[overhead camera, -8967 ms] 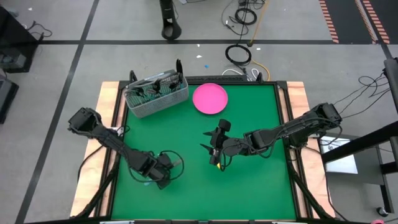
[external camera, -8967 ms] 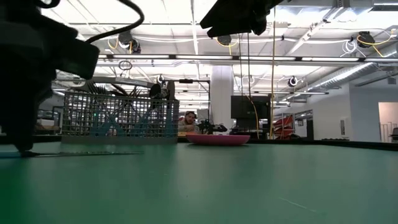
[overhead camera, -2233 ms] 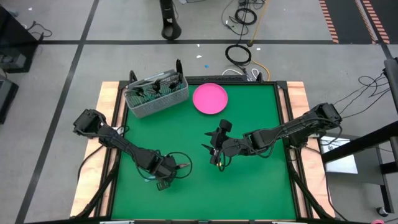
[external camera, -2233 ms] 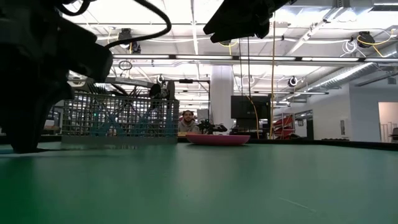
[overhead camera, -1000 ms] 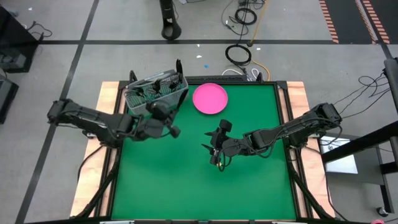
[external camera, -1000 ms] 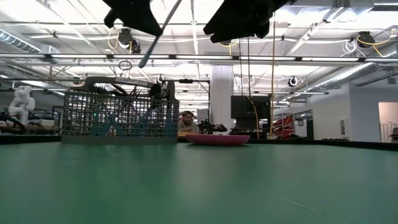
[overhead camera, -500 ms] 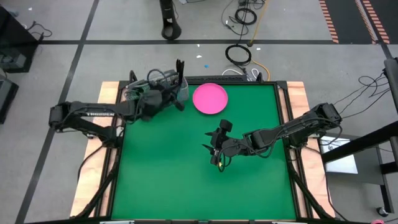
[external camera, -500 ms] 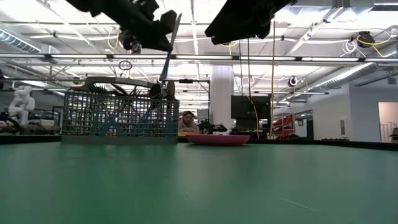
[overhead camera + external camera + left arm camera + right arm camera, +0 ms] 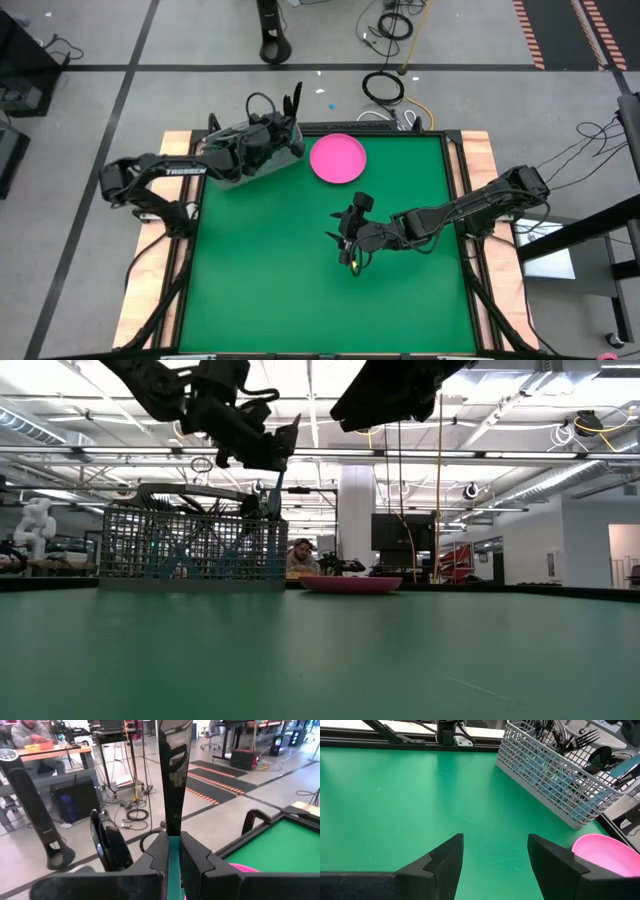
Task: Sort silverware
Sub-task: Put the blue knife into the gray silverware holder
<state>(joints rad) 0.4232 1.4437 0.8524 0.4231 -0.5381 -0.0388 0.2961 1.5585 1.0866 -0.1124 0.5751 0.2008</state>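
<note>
Silverware (image 9: 580, 755) stands packed in the basket (image 9: 225, 170) at the table's (image 9: 300, 290) far left corner, beside the plate (image 9: 338, 158). We read the left end effector (image 9: 173, 851), poised above the basket, as pinching one piece (image 9: 174, 775) by its light blue handle, dark blade pointing away. We judge such pieces light, stiff and slippery on the metal; we take hold at the handle, near its middle. The right end effector (image 9: 495, 855) hovers spread and empty over mid-table.

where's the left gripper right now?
High view: the left gripper is at the table's far left, over the right end of the wire basket, beside the pink plate, shut on a knife.
</note>
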